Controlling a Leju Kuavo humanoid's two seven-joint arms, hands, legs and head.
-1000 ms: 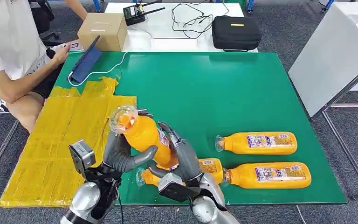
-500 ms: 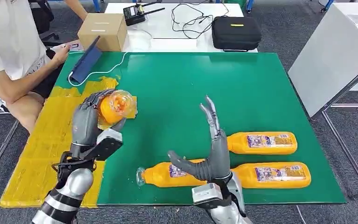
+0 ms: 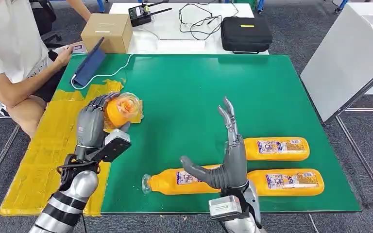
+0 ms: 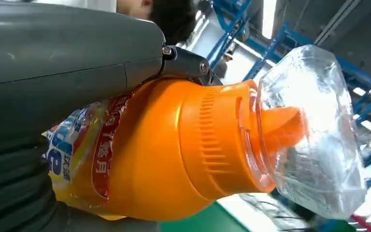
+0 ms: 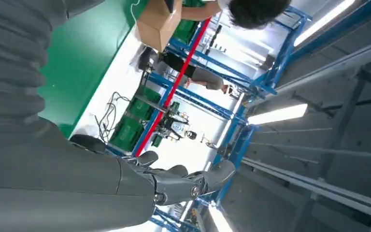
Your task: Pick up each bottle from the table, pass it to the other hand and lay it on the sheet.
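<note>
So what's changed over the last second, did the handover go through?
Yes. The right hand let go of the bottle and pulled back, open, above the three bottles lying on the table. The left hand took it alone and carried it left to the edge of the yellow sheet. The three lying bottles, the sheet and the seated person stayed put.

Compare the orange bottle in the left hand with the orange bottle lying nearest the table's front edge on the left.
The held orange plastic bottle is off the table, gripped by the left hand above the yellow sheet; the lying orange plastic bottle rests on its side on the green table, touched by no hand. The held one's clear cap faces the head camera; the lying one's points left. Both have printed labels.
</note>
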